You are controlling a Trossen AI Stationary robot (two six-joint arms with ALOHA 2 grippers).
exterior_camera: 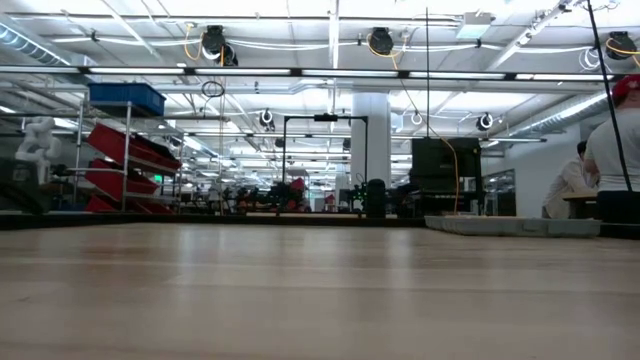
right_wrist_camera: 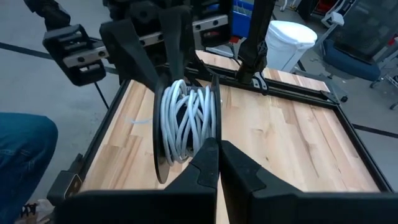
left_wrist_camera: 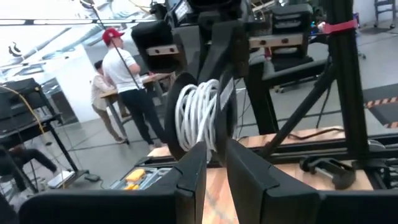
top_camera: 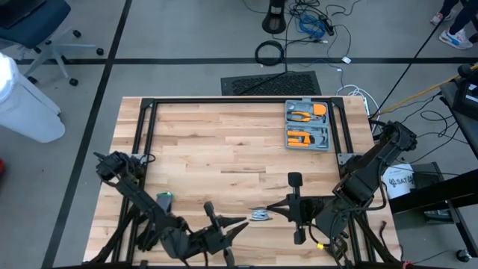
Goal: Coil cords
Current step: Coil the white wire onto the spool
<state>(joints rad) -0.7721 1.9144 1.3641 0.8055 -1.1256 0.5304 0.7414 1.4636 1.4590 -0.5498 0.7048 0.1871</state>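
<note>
Holding the coiled white cord (top_camera: 260, 214) between my two arms, I have it high above the near part of the wooden counter (top_camera: 224, 142), roughly midway across its width. My right tool (right_wrist_camera: 217, 149) is pinched fully shut on the edge of the coil: in the right wrist view its two dark fingers meet with no gap, and the white loops sit wound around a dark round spool just ahead of the fingertips. My left tool (left_wrist_camera: 214, 152) faces the same bundle from the other side; its fingers (left_wrist_camera: 193, 171) stand a little apart, with a narrow slot between them, and the cord loops (left_wrist_camera: 198, 115) hang right at their tips, though I cannot tell whether they actually grip the coil or only touch it. In the high view both arms reach in from the counter's near corners and their tips converge on the small pale bundle. Toward the far right of the counter lies an open grey tool case (top_camera: 308, 125) with orange-handled tools in it, well apart from the cord. Beyond the counter, in the left wrist view, a person in a red cap (left_wrist_camera: 127, 74) stands at a bench in the room. The low view shows only bare wood, the tool case and the room behind it.
</note>
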